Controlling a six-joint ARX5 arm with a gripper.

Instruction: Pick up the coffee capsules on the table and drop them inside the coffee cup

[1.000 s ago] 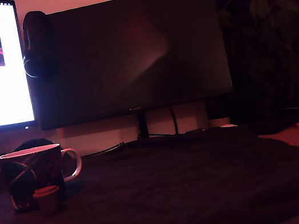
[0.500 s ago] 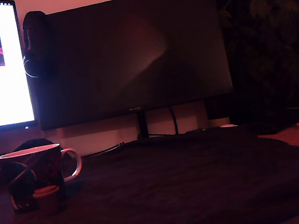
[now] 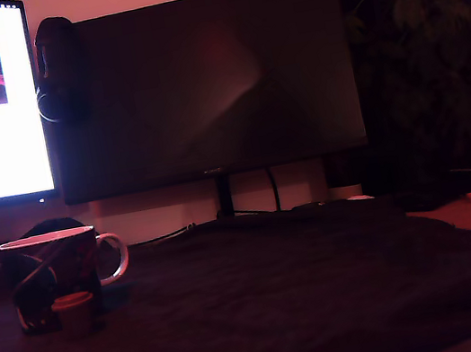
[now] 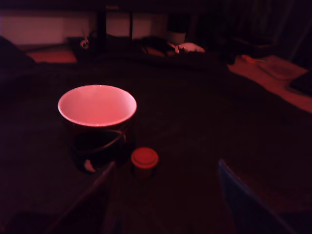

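Now the gripper (image 4: 165, 200) shows only in the wrist view, as two dark fingers at the near edge of the picture, standing well apart with nothing between them, so it is spread wide and holds nothing. It hangs above the dark cloth (image 4: 195, 122) and looks down toward the work.

Just ahead of the fingers stands one coffee capsule (image 4: 144, 161), a small tapered pod with a reddish rim, upright on the cloth. It sits just beside the coffee cup (image 4: 97, 122), perhaps touching its side; the dim red light makes this hard to tell. In the exterior view the capsule (image 3: 74, 312) is in front of the cup (image 3: 57, 276), at that view's left, with the cup's handle turned to that view's right.

Inside, the cup looks pale and bare, as far as the wrist view shows. I see no second, blue capsule anywhere. So I judge the task is at its start: the visible capsule is not yet picked up or dropped in
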